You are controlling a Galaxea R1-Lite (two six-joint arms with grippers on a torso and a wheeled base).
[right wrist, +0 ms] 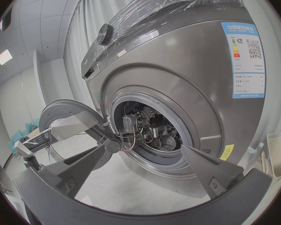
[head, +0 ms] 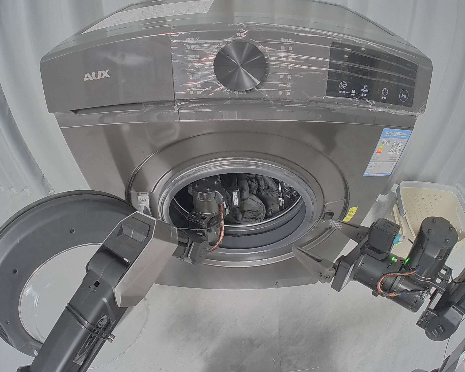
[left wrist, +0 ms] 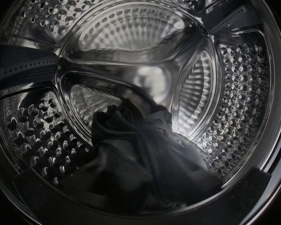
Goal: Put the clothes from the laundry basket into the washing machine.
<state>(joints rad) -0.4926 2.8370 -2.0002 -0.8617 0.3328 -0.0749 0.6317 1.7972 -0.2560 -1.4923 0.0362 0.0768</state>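
dark clothes [left wrist: 140,160] heaped low in washing machine [head: 139,145] drum; door [head: 36,244] swung wide for access. left gripper [head: 232,200] deep inside over the heap, grip unreadable. right gripper [head: 311,236] splayed and empty outside the opening, near laundry basket [head: 434,184].

left arm [head: 134,254]: stretched forward | right gripper [head: 315,239]: held low, spread wide, aimed forward-left
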